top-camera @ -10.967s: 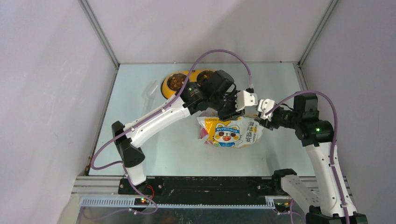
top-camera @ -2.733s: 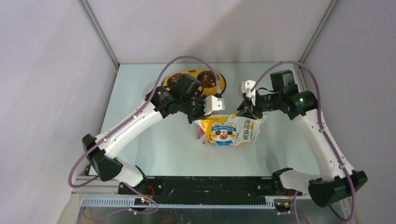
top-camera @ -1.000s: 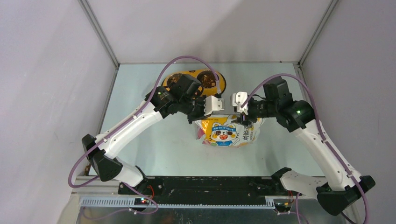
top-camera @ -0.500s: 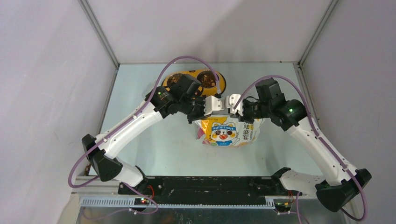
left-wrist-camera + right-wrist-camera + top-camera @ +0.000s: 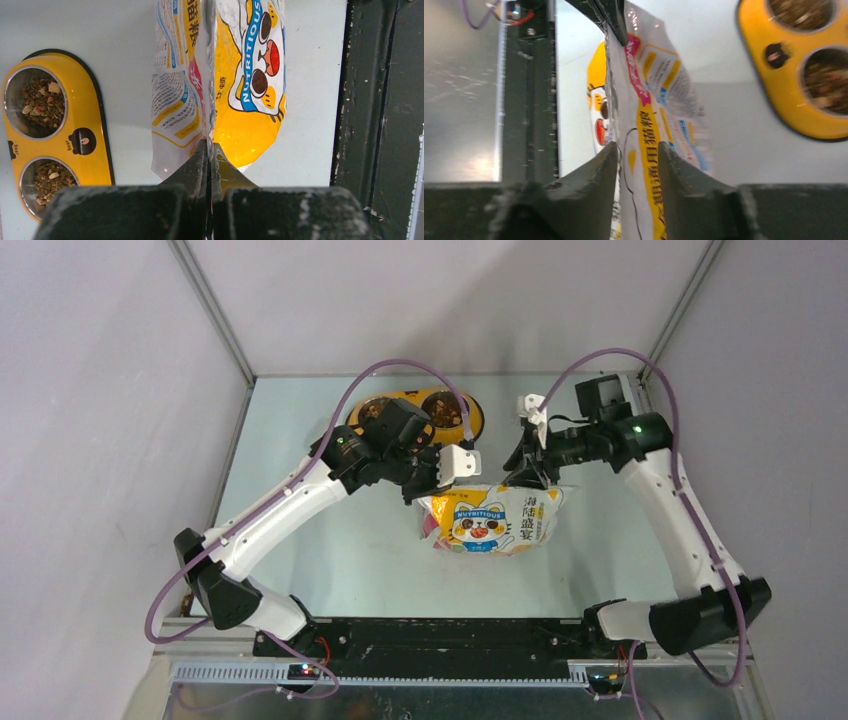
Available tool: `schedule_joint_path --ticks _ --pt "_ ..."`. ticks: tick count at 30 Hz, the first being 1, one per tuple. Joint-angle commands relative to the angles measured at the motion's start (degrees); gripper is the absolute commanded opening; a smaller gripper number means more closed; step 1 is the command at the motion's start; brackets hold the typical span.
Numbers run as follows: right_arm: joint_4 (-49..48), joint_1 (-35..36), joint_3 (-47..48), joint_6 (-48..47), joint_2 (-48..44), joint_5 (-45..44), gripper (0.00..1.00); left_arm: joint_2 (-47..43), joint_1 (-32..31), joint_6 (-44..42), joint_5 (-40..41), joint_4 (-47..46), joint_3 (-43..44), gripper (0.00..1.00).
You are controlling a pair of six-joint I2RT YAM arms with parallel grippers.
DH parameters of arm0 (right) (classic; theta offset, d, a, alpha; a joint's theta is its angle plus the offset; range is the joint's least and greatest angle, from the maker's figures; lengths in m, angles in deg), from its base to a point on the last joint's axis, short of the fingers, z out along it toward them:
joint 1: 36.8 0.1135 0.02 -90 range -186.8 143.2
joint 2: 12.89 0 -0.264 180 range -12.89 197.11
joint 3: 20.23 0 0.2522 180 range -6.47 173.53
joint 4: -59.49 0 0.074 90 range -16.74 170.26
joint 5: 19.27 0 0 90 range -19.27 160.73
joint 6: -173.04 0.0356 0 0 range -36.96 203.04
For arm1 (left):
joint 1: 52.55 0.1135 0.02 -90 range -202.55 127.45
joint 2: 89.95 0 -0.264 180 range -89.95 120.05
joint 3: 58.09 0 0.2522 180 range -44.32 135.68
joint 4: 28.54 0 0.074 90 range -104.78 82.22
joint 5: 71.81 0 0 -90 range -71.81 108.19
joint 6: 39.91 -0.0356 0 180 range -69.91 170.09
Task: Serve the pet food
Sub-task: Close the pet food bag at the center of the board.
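Two grippers meet at the bag's (image 5: 495, 520) upper rim, in the centre of the top view. The left gripper (image 5: 209, 150) is pinched tight on the rim's left end; its wrist view shows both fingers flat against the seam, with the cat panel hanging away below them. The right gripper (image 5: 633, 147) stands just behind and above the rim's right end with a narrow gap, no foil between its fingers.

The rim runs left to right between the two grippers, so the bag's long axis lies across the frame, and the printed face tilts up toward the top camera. Any kibble inside it is hidden.

Kibble (image 5: 40, 100) already fills both cups of the bowl (image 5: 470, 420), which sits on the table (image 5: 330, 540) up and left of the bag, just beyond the left gripper. The left arm is therefore nearer the bowl.

My reading is that a further pour would have to go up and left, tipping the rim over toward the bowl. That calls for a sure hold at the right end first, or the rim may sag.
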Motion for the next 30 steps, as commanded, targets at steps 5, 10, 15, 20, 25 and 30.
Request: schedule_joint_path --ticks 5,10,15,20,25,30 --pt "-13.73 2.99 -9.43 -6.26 -17.20 -14.95 0.55 -4.46 0.66 0.05 1.45 1.97 -0.43 0.00" --pt "-17.70 5.54 -17.38 -11.00 -24.01 -25.03 0.58 -4.40 0.72 0.08 1.35 2.01 -0.32 0.00" --pt "-23.44 5.81 -22.67 -12.88 -28.21 -28.51 0.58 -4.28 0.72 0.08 1.30 2.00 -0.18 0.00" --pt "-23.93 6.25 -25.15 -15.31 -29.45 -31.18 0.54 -4.31 0.71 0.13 1.43 2.13 -0.11 0.00" --pt "-22.84 7.43 -26.44 -17.34 -30.89 -32.25 0.42 -4.08 0.69 0.10 1.36 2.12 -0.01 0.00" --pt "-22.13 9.29 -26.86 -18.37 -31.03 -34.43 0.35 -3.82 0.71 0.14 1.24 2.28 0.22 0.00"
